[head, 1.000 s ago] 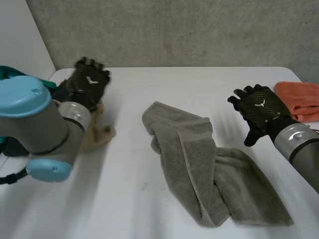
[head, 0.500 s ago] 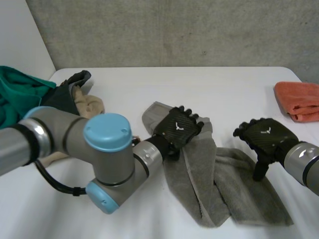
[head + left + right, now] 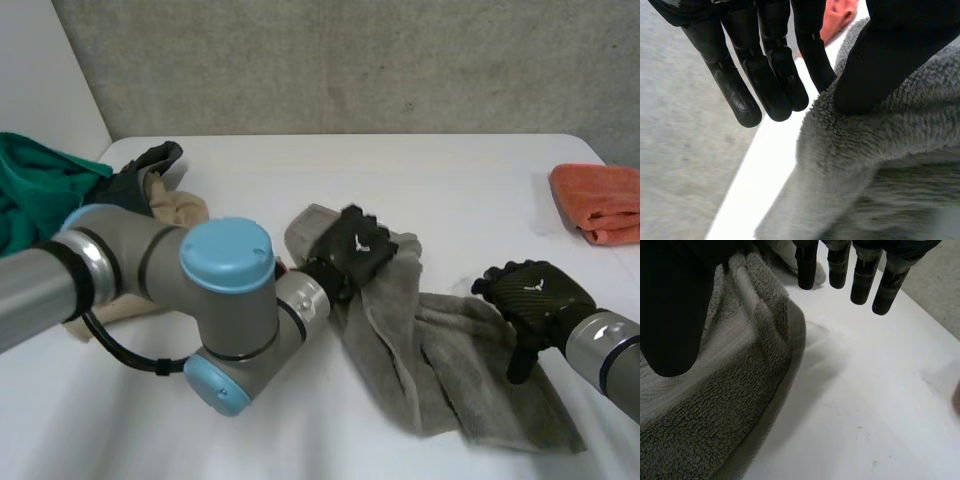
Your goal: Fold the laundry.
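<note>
the grey towel [image 3: 440, 370] lies crumpled near the middle of the table, stretched slantwise from a narrow, bunched far left end to a wider, flatter near right end. long ridges and folds run along its length, and a smooth hem band shows along one edge. up close its thick looped pile [image 3: 880, 150] stands in a raised fold, and a rolled edge [image 3: 715, 415] rests on the white table. an orange cloth [image 3: 600, 200] lies folded at the far right edge, well apart. at the far left sits a heap: a green cloth [image 3: 40, 185], a dark cloth [image 3: 145, 165] and a beige cloth [image 3: 178, 208], touching one another.
</note>
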Tool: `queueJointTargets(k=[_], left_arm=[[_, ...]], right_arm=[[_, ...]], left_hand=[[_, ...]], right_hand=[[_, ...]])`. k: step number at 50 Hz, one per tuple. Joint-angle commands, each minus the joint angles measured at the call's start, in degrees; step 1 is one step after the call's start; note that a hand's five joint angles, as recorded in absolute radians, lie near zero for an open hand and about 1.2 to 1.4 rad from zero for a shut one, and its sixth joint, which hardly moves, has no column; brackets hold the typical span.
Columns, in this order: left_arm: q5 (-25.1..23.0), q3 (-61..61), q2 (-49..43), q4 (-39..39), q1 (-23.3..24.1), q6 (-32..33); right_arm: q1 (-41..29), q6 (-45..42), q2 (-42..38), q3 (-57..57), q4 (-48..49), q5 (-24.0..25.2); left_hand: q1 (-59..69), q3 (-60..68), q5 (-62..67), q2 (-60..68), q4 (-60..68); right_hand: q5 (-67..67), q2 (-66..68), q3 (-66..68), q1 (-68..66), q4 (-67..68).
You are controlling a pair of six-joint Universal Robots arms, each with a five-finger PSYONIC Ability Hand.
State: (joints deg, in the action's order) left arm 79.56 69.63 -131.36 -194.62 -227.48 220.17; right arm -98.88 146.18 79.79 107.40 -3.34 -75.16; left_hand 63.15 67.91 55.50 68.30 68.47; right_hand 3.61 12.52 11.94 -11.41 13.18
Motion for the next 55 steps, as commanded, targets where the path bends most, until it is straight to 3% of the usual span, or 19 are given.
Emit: queueJointTargets(k=[1, 7, 13, 22, 27, 35, 44, 55], left_arm=[[4.54, 1.47, 5.15, 0.47, -0.16, 0.44], [13.67, 5.60, 7.34, 2.14, -0.16, 0.61], [15.27, 6.05, 9.45, 2.06, -0.16, 0.00], [15.62, 4.90, 10.16, 1.88, -0.77, -0.09], [15.71, 2.19, 10.25, 2.06, -0.95, -3.42], [15.89, -3.70, 9.28, 2.58, -1.92, -6.07], [17.56, -7.75, 5.50, 2.67, -2.80, -6.16], [17.73, -7.75, 4.89, 2.67, -5.78, -6.42]], right_arm=[[-0.26, 1.82, 1.86, -0.44, -6.06, 0.28], [-2.18, 12.79, 1.60, 0.26, -5.71, 1.33], [-8.42, 20.02, -1.38, -0.18, -4.22, 1.60], [-15.46, 19.76, -3.85, 2.72, 1.84, 0.02], [-16.95, 19.67, -2.63, 4.30, 6.15, -3.49], [-17.48, 19.85, 3.26, 4.22, 5.81, -5.34], [-24.86, 20.47, 0.90, 5.62, 6.94, -8.94], [-26.27, 13.09, -1.30, 12.04, 19.60, -12.29]], left_hand=[[16.85, 12.09, 14.50, 11.70, 11.53], [16.85, 12.09, 14.50, 11.70, 11.53], [16.85, 12.09, 14.50, 11.70, 11.53], [16.85, 12.09, 14.50, 11.70, 11.53], [16.85, 12.09, 14.50, 11.70, 11.53], [16.85, 12.09, 14.50, 11.70, 11.53], [16.85, 12.09, 14.50, 11.70, 11.53], [16.85, 12.09, 14.50, 11.70, 11.53]], right_hand=[[-3.61, -2.52, -1.94, 1.41, -3.18], [-3.61, -2.52, -1.94, 1.41, -3.18], [-3.61, -2.52, -1.94, 1.41, -3.18], [-3.61, -2.52, -1.94, 1.41, -3.18], [-3.61, -2.52, -1.94, 1.41, -3.18], [-3.61, -2.52, -1.94, 1.41, -3.18], [-3.61, -2.52, -1.94, 1.41, -3.18], [10.43, 11.52, 12.10, -12.63, 10.86]])
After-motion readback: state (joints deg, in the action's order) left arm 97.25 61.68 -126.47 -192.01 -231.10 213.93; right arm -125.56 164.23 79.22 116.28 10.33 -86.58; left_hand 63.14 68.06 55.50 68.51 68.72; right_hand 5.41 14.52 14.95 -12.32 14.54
